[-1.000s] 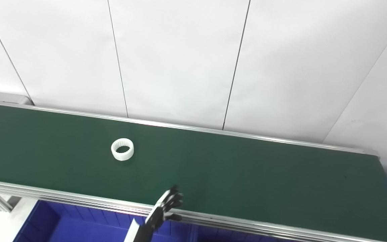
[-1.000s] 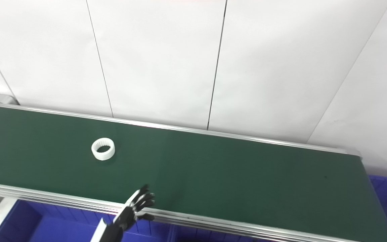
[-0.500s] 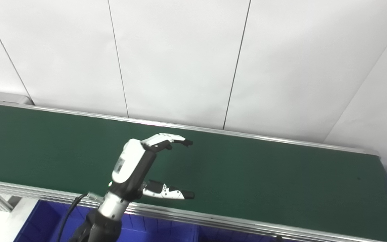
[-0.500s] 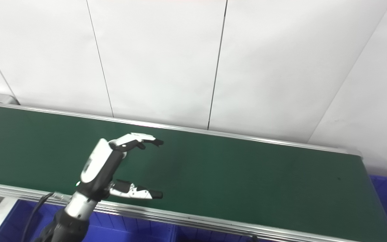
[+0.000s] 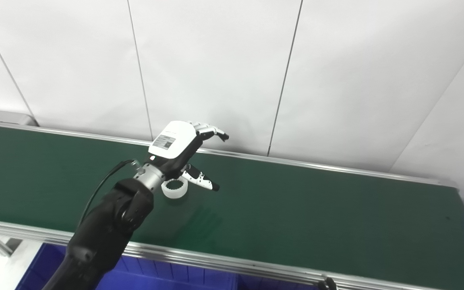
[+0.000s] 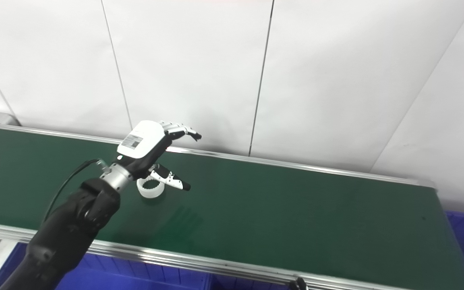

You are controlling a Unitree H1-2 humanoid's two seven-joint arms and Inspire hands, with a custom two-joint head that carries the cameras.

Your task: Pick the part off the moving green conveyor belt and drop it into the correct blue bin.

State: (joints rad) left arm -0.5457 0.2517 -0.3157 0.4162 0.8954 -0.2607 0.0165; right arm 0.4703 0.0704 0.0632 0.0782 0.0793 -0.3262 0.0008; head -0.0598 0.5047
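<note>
One hand is entered as working: the left hand (image 5: 177, 146), raised above the belt, with the fingers (image 5: 210, 131) stretched forward and apart from the thumb (image 5: 200, 182), which is angled down and ahead. Nothing is held; the span between fingers and thumb is wide and empty. The right hand is barely shown, if at all: only a small dark tip at the bottom edge, and its state cannot be told.

One part, a white ring (image 5: 175, 188), is recorded just under the wrist side of the palm, behind the thumb tip and partly hidden by the wrist. It lies flat on the green conveyor belt (image 5: 296, 209), bore upward, with fine teeth visible round the inner wall. No contact with the hand is seen.

Handling, as judged: a stiff, light piece, probably moulded plastic, smooth on the outer wall and so liable to slide if pinched loosely. It is best taken across the outer wall, thumb on one side and fingers opposite, or with one digit inside the toothed bore. A drop would likely be survived.

Below the near rail of the belt, toward the arm, blue bins (image 5: 167, 278) are noted; their contents are not shown.
</note>
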